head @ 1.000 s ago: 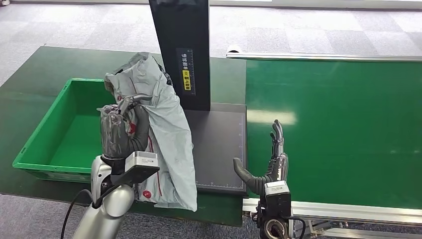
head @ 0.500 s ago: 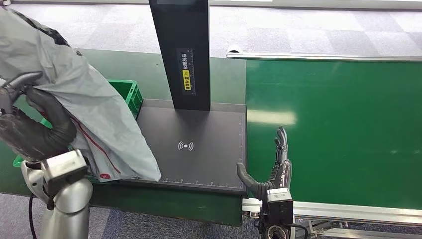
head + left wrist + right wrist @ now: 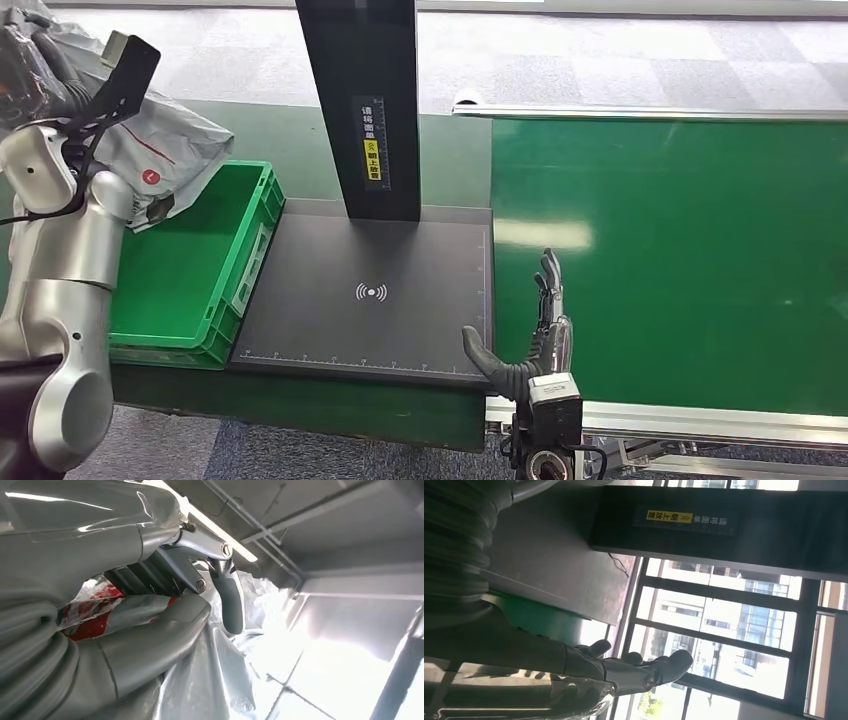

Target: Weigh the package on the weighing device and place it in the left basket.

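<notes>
Head view shows the green conveyor belt [image 3: 680, 260] stretching away on the outer side of the right hand [image 3: 540, 335], which rests open and empty, fingers straight, at the front corner where belt meets scale [image 3: 370, 295]. That dark scale plate, bare on top, lies between the two hands, its black post [image 3: 360, 100] rising at the back. The green basket [image 3: 190, 270] sits just beside the scale, below and slightly inward of the left hand [image 3: 165, 580]. The grey package [image 3: 165, 150] is held high over the basket's far outer corner, bunched in the left hand; the left wrist view shows thumb and fingers closed around crumpled grey plastic with red print.

Judging by the bare scale, weighing looks done and the drop into the basket is the step in hand. To do it well, the left hand should come inward and lower until the bag hangs over the basket's middle, then let go; released from here, the loose bag could drape over the rim or slide outside. The left arm [image 3: 60, 260] itself runs along the basket's outer side, so the bag may catch on it.
</notes>
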Motion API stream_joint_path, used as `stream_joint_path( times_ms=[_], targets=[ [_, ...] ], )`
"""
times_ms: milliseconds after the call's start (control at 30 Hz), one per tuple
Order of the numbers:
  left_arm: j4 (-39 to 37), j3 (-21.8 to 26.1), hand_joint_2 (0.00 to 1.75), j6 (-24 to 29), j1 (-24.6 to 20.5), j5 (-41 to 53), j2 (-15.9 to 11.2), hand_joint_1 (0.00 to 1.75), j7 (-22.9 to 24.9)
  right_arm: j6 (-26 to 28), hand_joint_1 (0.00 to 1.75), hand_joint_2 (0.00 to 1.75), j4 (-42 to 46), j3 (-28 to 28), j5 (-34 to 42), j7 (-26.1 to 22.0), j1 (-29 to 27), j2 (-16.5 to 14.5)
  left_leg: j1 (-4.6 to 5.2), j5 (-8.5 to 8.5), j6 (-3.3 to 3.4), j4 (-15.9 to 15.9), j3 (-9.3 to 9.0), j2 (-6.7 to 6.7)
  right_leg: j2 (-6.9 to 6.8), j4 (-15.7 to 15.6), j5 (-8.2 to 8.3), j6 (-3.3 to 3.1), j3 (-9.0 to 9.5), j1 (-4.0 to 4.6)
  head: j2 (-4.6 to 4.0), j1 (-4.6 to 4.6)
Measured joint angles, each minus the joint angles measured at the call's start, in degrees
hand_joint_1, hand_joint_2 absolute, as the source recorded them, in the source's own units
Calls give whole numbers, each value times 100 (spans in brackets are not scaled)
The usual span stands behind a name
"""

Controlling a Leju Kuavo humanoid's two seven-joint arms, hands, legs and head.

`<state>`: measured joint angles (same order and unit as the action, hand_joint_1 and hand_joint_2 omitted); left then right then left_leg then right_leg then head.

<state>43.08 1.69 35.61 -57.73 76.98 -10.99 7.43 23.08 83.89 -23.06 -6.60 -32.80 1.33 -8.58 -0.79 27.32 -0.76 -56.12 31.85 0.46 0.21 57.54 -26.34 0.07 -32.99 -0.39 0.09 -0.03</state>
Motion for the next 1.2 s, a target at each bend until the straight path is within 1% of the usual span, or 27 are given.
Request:
stream_joint_path(
  times_ms=[67, 167, 367, 433, 600, 700, 733, 833, 867, 900, 933, 1033, 1067, 1200],
  targets=[
    [-417, 12, 175, -10, -148, 50, -96, 175, 47, 0, 0, 175, 0, -14, 5, 1, 0, 1, 0, 0, 0, 0, 10, -5, -1, 0, 0, 0, -7, 0, 0, 1],
    [-846, 13, 175, -48, -279, 150, -184, 175, 133, 0, 0, 175, 0, -20, 18, 2, 0, 1, 0, 0, 0, 0, 19, -5, -2, 0, 0, 0, -14, 0, 0, 2],
    [-1387, 13, 175, -218, -345, 344, -271, 175, 252, 0, 0, 175, 0, -33, 38, 19, 0, -1, 1, 0, 0, 0, 19, -6, -3, -1, 0, 0, -15, 0, 0, 1],
    [-1512, 13, 175, -434, -344, 383, -282, 175, 235, 0, 0, 175, 0, -37, 34, 31, -1, -1, 0, 0, 0, 0, 19, -6, -3, -1, 0, 0, -15, 0, 0, 1],
    [-1755, 53, 175, -1472, -329, 206, -265, 175, -125, -2, 0, 175, 0, -37, -12, 78, 1, -1, 0, 0, 0, 0, 19, -7, -3, 0, 0, 0, -16, 0, 0, 1],
    [-1837, 71, 175, -1633, -323, 174, -247, 175, -181, -4, 0, 175, 0, -35, -20, 85, 1, -1, 0, 0, 0, 0, 20, -6, -3, 0, 0, 0, -16, 0, 0, 1],
    [-1858, 73, 175, -1650, -324, 173, -244, 170, -185, -4, 0, 175, 0, -35, -20, 85, 1, -1, 1, 0, 0, -1, 20, -6, -3, 0, 0, 0, -16, 0, 0, 1],
    [-1896, 74, 175, -1666, -324, 170, -243, 62, -189, -4, 0, 175, 0, -35, -20, 85, 1, -1, 1, 0, 0, -1, 21, -7, -3, -1, 0, 0, -17, -1, 0, 1],
    [-1900, 74, 175, -1666, -324, 170, -243, 31, -190, -4, 0, 175, 0, -35, -20, 85, 1, -1, 1, 0, 0, -1, 21, -7, -3, -1, 0, 0, -17, -1, 0, 1],
    [-1900, 74, 175, -1666, -324, 170, -243, 31, -190, -4, 0, 175, 0, -35, -20, 85, 1, -1, 1, 0, 0, -1, 21, -7, -3, -1, 0, 0, -17, -1, 0, 1],
    [-1911, 85, 175, -1731, -327, 120, -242, 24, -254, -10, 0, 175, 0, -34, -25, 89, 1, -1, 1, 0, 0, -1, 21, -7, -3, -1, 0, 0, -18, -1, 0, 1],
    [-1977, 185, 175, -2229, -320, -179, -225, 0, -684, -92, 0, 175, 0, -22, -103, 122, 2, -1, 0, 0, 0, 0, 22, -6, -3, -1, 0, 0, -18, 0, 0, 1],
    [-1989, 211, 175, -2332, -313, -236, -221, 0, -772, -116, 0, 175, 0, -17, -132, 133, 2, -1, 0, 0, 0, 0, 21, -6, -3, -1, 0, 0, -18, 0, 0, 1],
    [-1998, 251, 175, -2314, -293, -323, -216, 0, -872, -157, 0, 175, 0, -2, -178, 164, 1, 1, 0, 0, 0, 0, 21, -7, -3, -1, 0, 0, -18, 0, 0, 1]
  ],
)
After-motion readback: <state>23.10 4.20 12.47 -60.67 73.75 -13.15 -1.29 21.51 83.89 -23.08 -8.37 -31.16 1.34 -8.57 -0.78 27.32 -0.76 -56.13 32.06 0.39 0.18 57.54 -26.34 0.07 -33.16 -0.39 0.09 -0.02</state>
